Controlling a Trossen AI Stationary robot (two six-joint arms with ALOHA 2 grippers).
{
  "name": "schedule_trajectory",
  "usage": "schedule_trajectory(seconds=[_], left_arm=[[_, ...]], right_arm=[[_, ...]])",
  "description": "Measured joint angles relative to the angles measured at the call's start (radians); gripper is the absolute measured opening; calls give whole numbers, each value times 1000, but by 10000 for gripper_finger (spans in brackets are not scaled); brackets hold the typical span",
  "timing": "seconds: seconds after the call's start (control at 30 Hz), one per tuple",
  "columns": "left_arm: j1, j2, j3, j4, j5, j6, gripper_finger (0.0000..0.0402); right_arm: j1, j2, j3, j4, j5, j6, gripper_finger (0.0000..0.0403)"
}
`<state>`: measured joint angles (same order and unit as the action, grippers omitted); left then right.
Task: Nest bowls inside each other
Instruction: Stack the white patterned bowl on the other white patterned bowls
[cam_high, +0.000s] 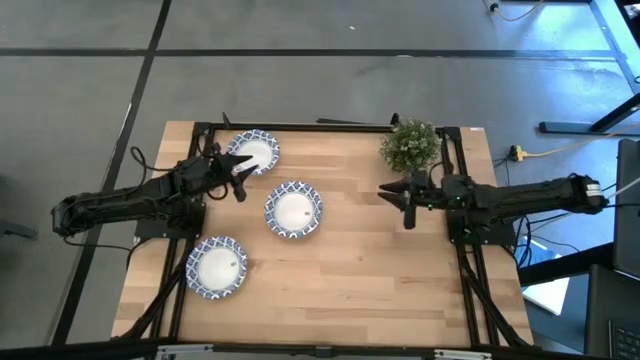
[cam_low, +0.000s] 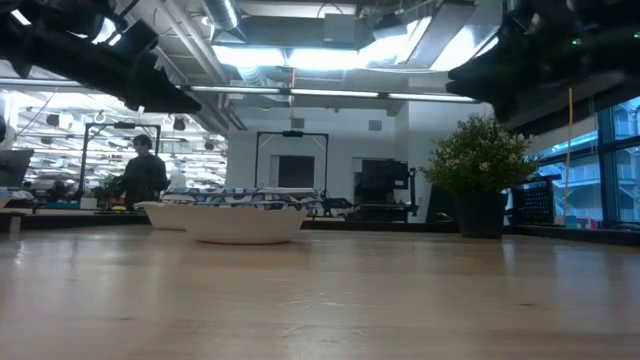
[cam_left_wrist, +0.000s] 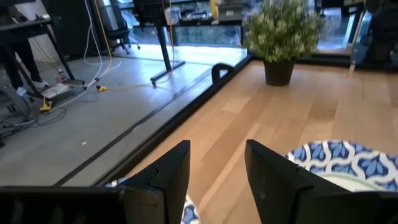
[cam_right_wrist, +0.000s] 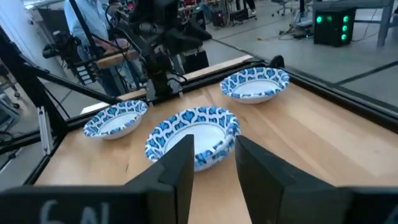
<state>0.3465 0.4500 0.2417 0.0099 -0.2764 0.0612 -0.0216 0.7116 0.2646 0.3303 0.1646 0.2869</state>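
Three bowls (cam_high: 293, 210) apart on table (cam_high: 380, 270). Left gripper (cam_high: 240, 178) beside far bowl (cam_high: 254, 152), seemingly part-open, empty; right gripper (cam_high: 400, 200) part-open, empty, near plant (cam_high: 409, 145).

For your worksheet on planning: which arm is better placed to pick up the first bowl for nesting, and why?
Probably the left: the left gripper hangs open beside the far bowl, while the right gripper waits near the plant, farther from every bowl.

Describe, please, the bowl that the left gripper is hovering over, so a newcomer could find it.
Start at the potted plant on the table's far edge and look along that edge toward the left gripper. The bowl beneath it is the only one on that edge; the others sit nearer.
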Motion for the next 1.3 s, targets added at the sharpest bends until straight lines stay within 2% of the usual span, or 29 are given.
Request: schedule_trajectory(seconds=[0.13, 0.27, 0.4, 0.47, 0.63, 0.83, 1.0, 1.17, 1.3], left_arm=[[0, 0, 0, 14, 0, 0, 149], [0, 0, 0, 14, 0, 0, 149], [0, 0, 0, 14, 0, -2, 149], [0, 0, 0, 14, 0, -2, 149], [0, 0, 0, 14, 0, -2, 149], [0, 0, 0, 14, 0, 1, 149], [0, 0, 0, 1, -11, 2, 149], [0, 2, 0, -27, -81, 2, 149], [0, 2, 0, -53, -58, -10, 149]], right_arm=[[0, -66, 0, -104, 0, -55, 117], [-20, -116, 0, -99, 32, -154, 117], [-69, -184, 0, -112, 52, -157, 117], [-96, -204, 0, -117, 27, -127, 117], [-150, -181, 0, -120, -87, -127, 117], [-210, -129, 0, -111, -87, -211, 117], [-278, -122, 0, -113, -87, -187, 117], [-328, -122, 0, -109, -87, -198, 117], [-346, -122, 0, -101, -87, -206, 117]])
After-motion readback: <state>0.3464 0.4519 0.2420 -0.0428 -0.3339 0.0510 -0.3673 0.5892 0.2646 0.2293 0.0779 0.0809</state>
